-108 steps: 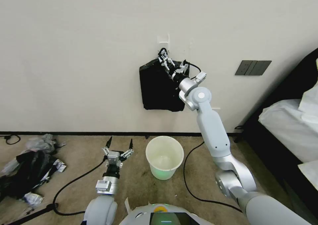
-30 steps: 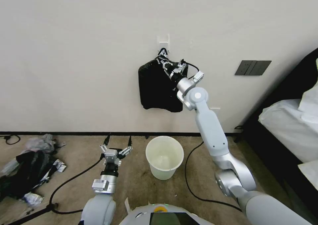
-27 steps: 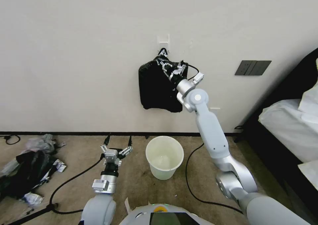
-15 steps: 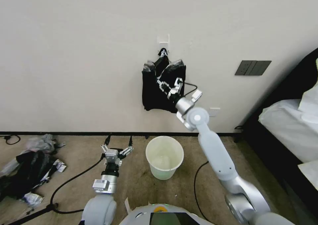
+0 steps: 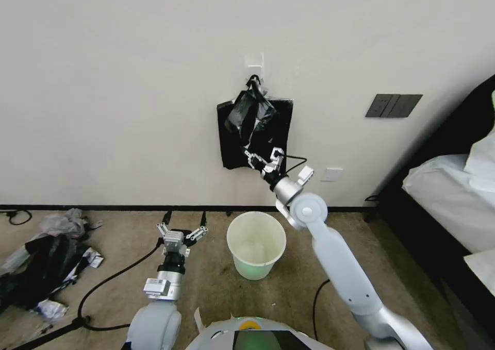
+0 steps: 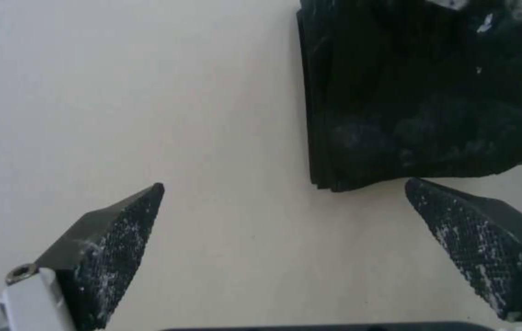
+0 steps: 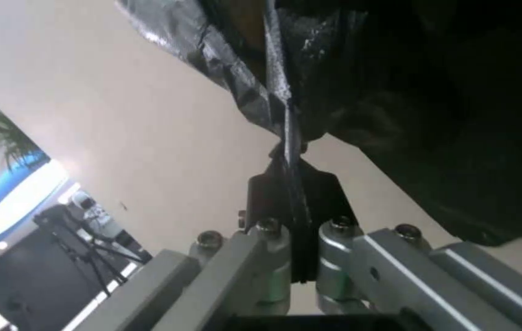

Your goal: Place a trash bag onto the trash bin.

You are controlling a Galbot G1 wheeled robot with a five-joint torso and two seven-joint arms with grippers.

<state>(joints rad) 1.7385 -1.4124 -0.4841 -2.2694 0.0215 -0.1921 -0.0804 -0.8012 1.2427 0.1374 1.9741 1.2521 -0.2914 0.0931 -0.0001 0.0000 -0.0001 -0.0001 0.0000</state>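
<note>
black film drawn down from the wall bundle

glossy black plastic, the trash bag (image 5: 251, 114), is now stretched between the wall hook (image 5: 254, 61) and the right gripper (image 5: 252, 156), which is clenched on a pinch of the film; the right wrist view confirms the pads closed tight with a strand of bag (image 7: 273, 105) trapped between them. a second ago this gripper was up at the top of the bundle of bags (image 5: 273, 133); it has since dropped toward 6 o'clock, in front of the bundle's lower part, and one sheet has peeled out in front of the rest. its upper end is not yet free of the hook, so judged as separation under way, not complete

trash bin (image 5: 256, 244) stands unlined on the carpet, at 6 o'clock from the bundle, well apart from the bag

left gripper (image 5: 184, 225) is parked at 9 o'clock of the bin, fingers spread, holding nothing, unchanged
</note>
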